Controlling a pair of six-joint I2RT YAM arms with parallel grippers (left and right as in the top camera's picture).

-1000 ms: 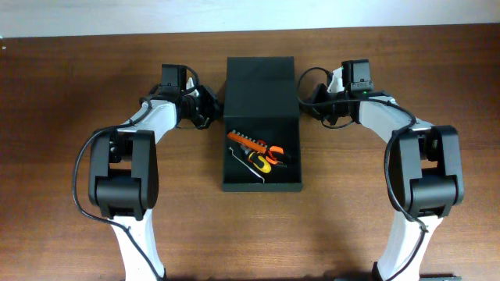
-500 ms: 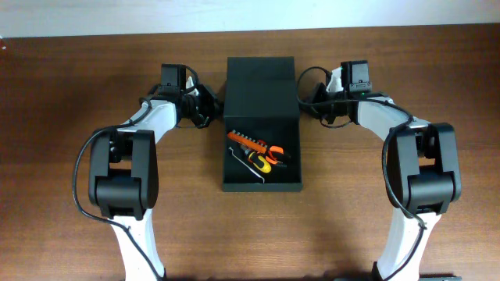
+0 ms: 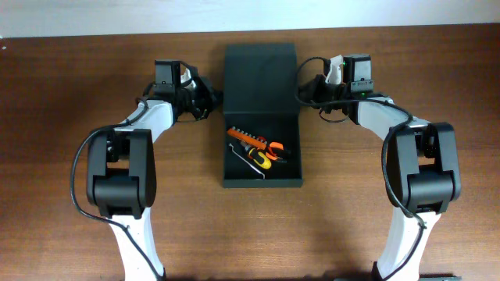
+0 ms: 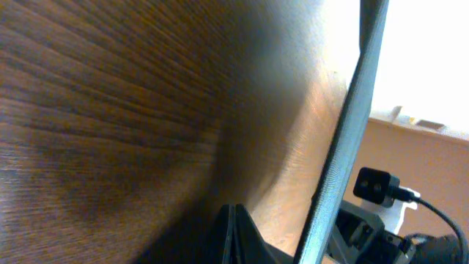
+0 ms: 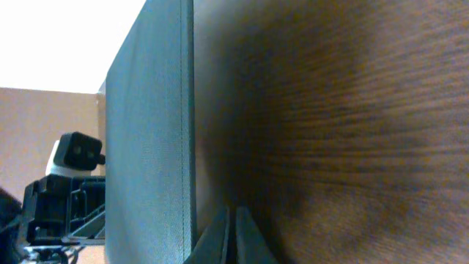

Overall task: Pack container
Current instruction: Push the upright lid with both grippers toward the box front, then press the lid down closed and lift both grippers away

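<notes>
The dark green-black container (image 3: pixel 262 181) stands open at the table's middle, with several orange, yellow and black hand tools (image 3: pixel 258 148) inside. Its flap lid (image 3: pixel 260 78) extends from the far side and is raised off the table. My left gripper (image 3: pixel 212 97) is shut, its tips at the lid's left edge. My right gripper (image 3: pixel 303 88) is shut at the lid's right edge. In the left wrist view the closed fingers (image 4: pixel 233 220) sit low beside the lid's edge (image 4: pixel 344 147). In the right wrist view the closed fingers (image 5: pixel 234 227) sit next to the lid (image 5: pixel 146 132).
Brown wooden table (image 3: pixel 70 94) all round the container. A pale wall runs along the table's far edge (image 3: pixel 117 16). Both arms reach in from the near side, their bases at the front left and front right.
Both grippers have moved toward the far side. The lid has tilted up with them; its far edge now shows higher in the overhead view.
</notes>
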